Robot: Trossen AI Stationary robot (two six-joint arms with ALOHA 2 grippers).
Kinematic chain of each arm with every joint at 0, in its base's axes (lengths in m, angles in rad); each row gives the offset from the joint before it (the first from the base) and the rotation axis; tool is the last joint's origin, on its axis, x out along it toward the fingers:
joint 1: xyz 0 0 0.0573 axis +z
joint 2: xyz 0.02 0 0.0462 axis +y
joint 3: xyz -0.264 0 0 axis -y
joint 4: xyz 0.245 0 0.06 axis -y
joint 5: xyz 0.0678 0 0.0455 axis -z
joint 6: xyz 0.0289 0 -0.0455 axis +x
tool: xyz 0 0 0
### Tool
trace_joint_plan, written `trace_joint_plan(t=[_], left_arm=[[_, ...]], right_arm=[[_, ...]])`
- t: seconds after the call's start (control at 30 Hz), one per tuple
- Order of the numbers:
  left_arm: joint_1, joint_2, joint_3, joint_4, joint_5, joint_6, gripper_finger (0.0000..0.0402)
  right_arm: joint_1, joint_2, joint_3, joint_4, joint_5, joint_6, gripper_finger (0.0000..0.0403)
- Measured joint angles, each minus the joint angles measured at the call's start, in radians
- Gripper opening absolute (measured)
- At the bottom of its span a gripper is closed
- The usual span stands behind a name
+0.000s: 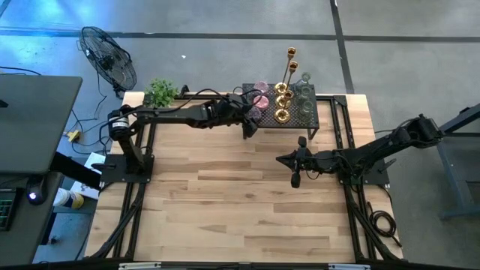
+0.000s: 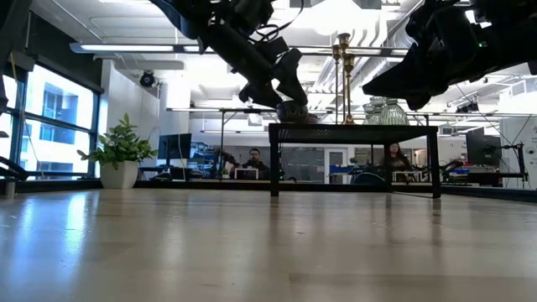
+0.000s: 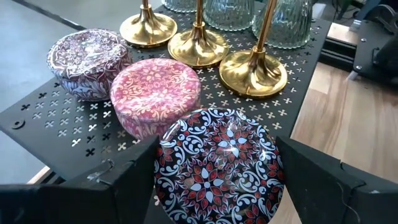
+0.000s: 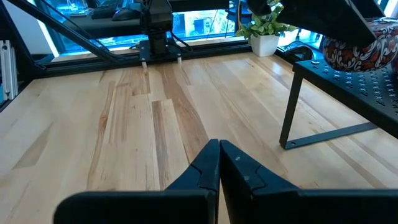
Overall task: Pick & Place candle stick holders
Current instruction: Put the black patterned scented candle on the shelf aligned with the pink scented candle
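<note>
Candle stick holders crowd a black mesh rack (image 1: 319, 118) at the far edge of the wooden table (image 1: 225, 202). Count from the left wrist view: three round patterned holders, three gold bases, and ribbed clear glass cups (image 3: 286, 22) behind them, at least three, though their tops are cut off.

- The dark red-and-white patterned holder (image 3: 217, 165) sits at the rack's near edge, squarely between the left gripper's (image 3: 214, 180) two fingers, one on each side. The jaws stand wide apart; whether the pads touch its wall, cannot tell.
- The pink patterned holder (image 3: 155, 93) sits just behind it, apparently touching. The pale purple-white holder (image 3: 87, 62) is beside the pink one.
- Gold bases (image 3: 252, 73) stand in a row behind the round holders, stems upright. In the high view two tall brass sticks (image 1: 290, 64) rise well above the rest.
- All round holders stand upright, long axis horizontal, flat tops facing up.

Right gripper (image 4: 219, 163) is clenched, holding nothing, hovering over bare table in front of the rack. A small potted plant (image 1: 161, 91) stands at the table's far left corner.
</note>
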Motion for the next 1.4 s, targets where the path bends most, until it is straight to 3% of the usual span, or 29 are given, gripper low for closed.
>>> trace_joint_plan(t=[0.37, 0.9, 1.07, 1.2, 1.4], left_arm=[[0.005, 0.036, 0.000, 0.023, 0.020, 0.003, 0.0340], [0.005, -0.011, -0.001, 0.015, 0.027, 0.040, 0.0344], [0.005, -0.076, -0.001, -0.068, 0.026, 0.108, 0.0343], [0.004, -0.130, 0.000, -0.206, 0.012, 0.109, 0.0312], [-0.002, -0.132, -0.001, -0.301, -0.048, 0.088, 0.0184]], right_arm=[[0.000, 0.000, 0.000, 0.000, -0.004, 0.000, 0.0002], [0.000, 0.000, 0.000, 0.000, -0.005, 0.000, 0.0002], [0.000, 0.000, 0.000, 0.000, -0.005, 0.000, 0.0001], [0.000, 0.000, 0.000, 0.000, -0.004, 0.000, 0.0002], [0.000, 0.000, 0.000, 0.000, -0.004, 0.000, 0.0001]])
